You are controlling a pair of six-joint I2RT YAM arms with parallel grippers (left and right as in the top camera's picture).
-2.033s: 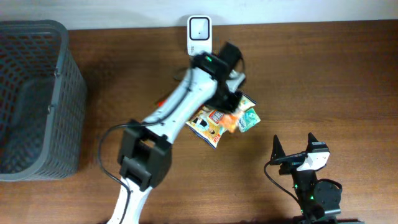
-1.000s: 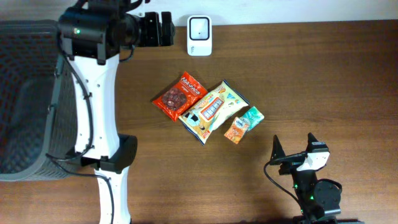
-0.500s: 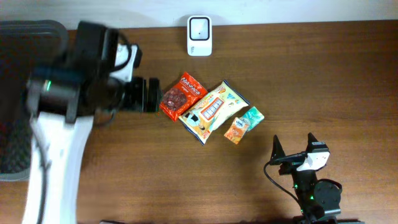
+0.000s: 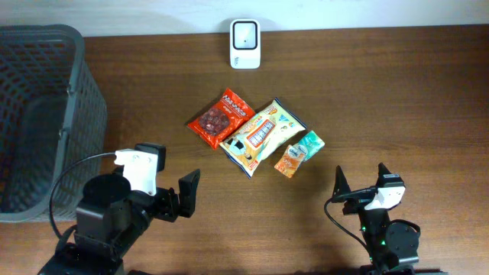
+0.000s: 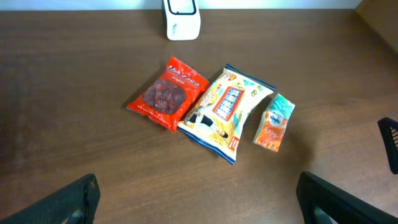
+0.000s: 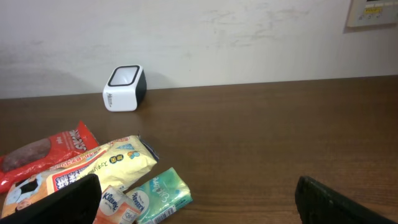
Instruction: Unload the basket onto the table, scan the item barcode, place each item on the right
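A white barcode scanner point(image 4: 244, 33) stands at the table's far edge. Before it lie a red snack bag point(image 4: 222, 118), a yellow snack bag point(image 4: 262, 136), an orange tissue pack point(image 4: 290, 160) and a green tissue pack point(image 4: 309, 143). My left gripper point(image 4: 182, 198) is held high at the front left, open and empty, facing the packets from well short of them. The left wrist view shows the red bag point(image 5: 168, 93) and yellow bag point(image 5: 225, 112) ahead of its gripper point(image 5: 198, 199). My right gripper point(image 4: 361, 181) stands open at the front right, just short of the green pack point(image 6: 165, 196).
A dark mesh basket point(image 4: 46, 114) fills the left side of the table. A pale wall rises behind the scanner point(image 6: 124, 88). Bare brown wood lies between the packets and both grippers.
The left arm has swung away from over the packets, past the scanner and basket, to the front left. Right arm and packets are unmoved over the last second.
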